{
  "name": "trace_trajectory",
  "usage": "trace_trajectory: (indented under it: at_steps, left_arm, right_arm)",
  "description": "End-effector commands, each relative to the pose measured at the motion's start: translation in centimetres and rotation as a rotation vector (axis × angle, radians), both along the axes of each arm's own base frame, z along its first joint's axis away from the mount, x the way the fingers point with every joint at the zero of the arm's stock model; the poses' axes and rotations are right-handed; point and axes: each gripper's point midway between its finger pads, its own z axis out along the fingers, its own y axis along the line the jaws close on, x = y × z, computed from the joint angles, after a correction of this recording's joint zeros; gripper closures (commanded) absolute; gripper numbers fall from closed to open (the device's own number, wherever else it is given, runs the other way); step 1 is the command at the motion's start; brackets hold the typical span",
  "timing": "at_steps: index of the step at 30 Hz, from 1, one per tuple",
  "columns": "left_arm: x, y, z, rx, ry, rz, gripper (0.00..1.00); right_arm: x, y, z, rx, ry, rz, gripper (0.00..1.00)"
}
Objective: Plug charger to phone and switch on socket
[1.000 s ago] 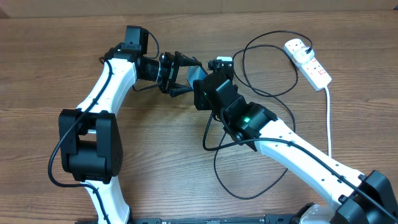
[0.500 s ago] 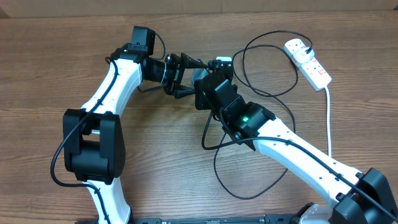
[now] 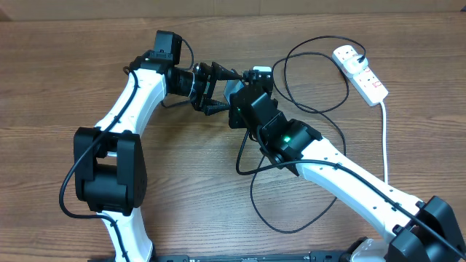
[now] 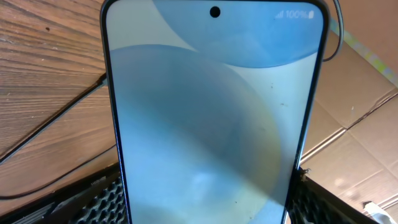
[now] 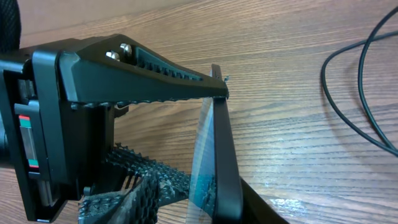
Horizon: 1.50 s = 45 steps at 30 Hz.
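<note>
A: What is hard to make out around the tools?

B: From overhead, the right tool's fingers are buried under its own black wrist housing [image 3: 251,102]. Only the right wrist view shows the right tool [image 5: 208,198]. A black mesh pad [image 5: 143,180] stands on one side and a dark finger on the other. Between them, edge-on, is the lower end of the slim rectangular phone with a pale blue-white screen [image 5: 219,149]. Whether they press it or merely flank it, I cannot tell.

A: And the left tool?

B: The left tool [image 3: 224,92] is spread wide yet clamped across the phone's width. In its own view the ribbed pads sit at both long edges. The screen fills that picture, with its bottom end cut off. The phone is held above the brown wooden table [image 3: 58,80], between the two wrists.

A: The charger?

B: The thin black charger cable [image 5: 323,74] lies in loose loops on the table, partly under the right arm. I cannot find its small connector tip. The white oblong power strip [image 3: 368,78] lies at the far right, well apart from the phone. Its switches are too small to read. Its thick white lead [image 3: 384,138] trails toward the near edge.
</note>
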Motion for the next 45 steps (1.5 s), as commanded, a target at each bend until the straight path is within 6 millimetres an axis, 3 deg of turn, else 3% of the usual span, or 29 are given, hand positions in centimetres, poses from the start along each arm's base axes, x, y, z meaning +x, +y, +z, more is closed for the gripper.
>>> trace_trajectory:
  at_steps: [1, 21, 30, 35, 39, 45]
  left_arm:
    - [0.2, -0.6, 1.0, -0.030, -0.032, -0.025, 0.28]
    - [0.2, -0.6, 1.0, -0.029, -0.037, -0.026, 0.26]
    - [0.6, -0.4, 1.1, -0.032, -0.070, -0.029, 0.23]
    - [2.1, 0.7, 1.9, -0.061, -0.148, -0.010, 0.14]
    - [2.6, 1.8, 2.4, -0.088, -0.171, 0.001, 0.10]
    - [2.7, 2.4, 2.7, -0.113, -0.108, 0.033, 0.12]
  right_arm:
    - [0.5, 0.2, -0.3, -0.009, 0.000, -0.014, 0.69]
    - [0.8, 0.5, -0.5, -0.003, -0.006, -0.014, 0.96]
    - [1.2, 0.1, -0.1, -0.009, -0.031, -0.041, 0.96]
    - [2.6, -2.3, 1.3, -0.062, -0.101, -0.162, 0.96]
    - [4.1, -3.8, 3.6, -0.063, -0.189, -0.262, 0.96]
    - [5.6, -3.5, 7.1, 0.201, -0.291, -0.400, 0.96]
